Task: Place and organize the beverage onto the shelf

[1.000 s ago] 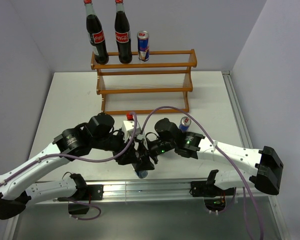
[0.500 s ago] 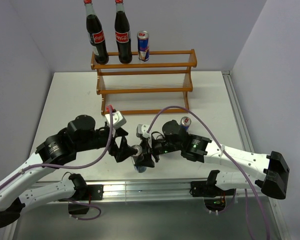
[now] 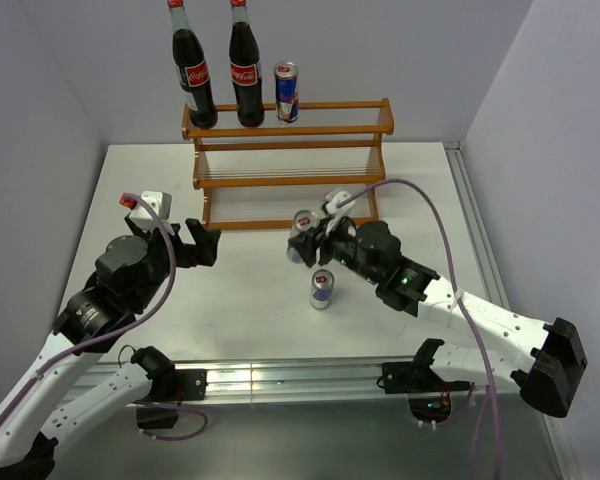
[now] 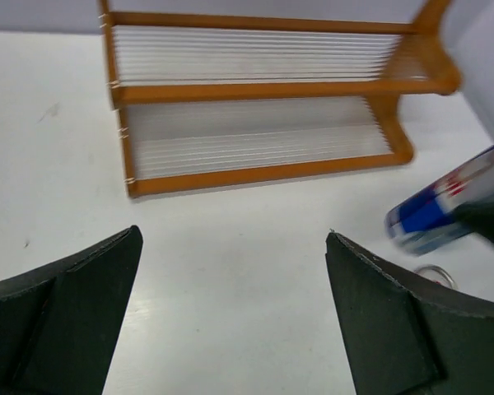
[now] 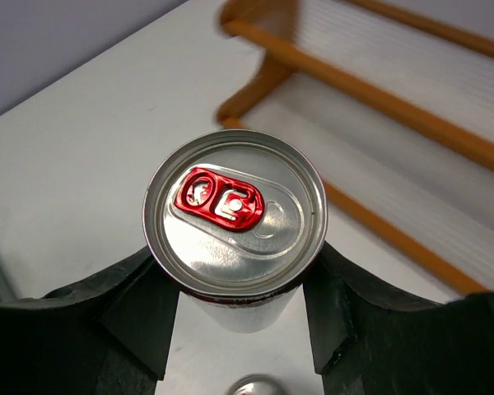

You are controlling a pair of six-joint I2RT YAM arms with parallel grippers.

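Note:
The orange-brown shelf [image 3: 290,181] stands at the back of the table; it also shows in the left wrist view [image 4: 255,90] and the right wrist view [image 5: 395,237]. Two cola bottles [image 3: 194,72] [image 3: 245,72] and one can [image 3: 287,92] stand on its top tier at the left. My right gripper [image 3: 302,240] [image 5: 235,255] is shut on an upright silver-blue can [image 3: 302,224] [image 5: 235,216] [image 4: 445,206], held just in front of the bottom tier. Another can [image 3: 322,288] stands on the table below it. My left gripper [image 3: 202,243] [image 4: 235,234] is open and empty, left of the shelf's front.
Grey walls close in the white table [image 3: 140,200] on the left, back and right. A metal rail [image 3: 300,375] runs along the near edge by the arm bases. Purple cables loop over both arms.
My left gripper has opened and drawn back to the left, away from the cans. The right gripper has carried its can up and away from the near edge toward the shelf.

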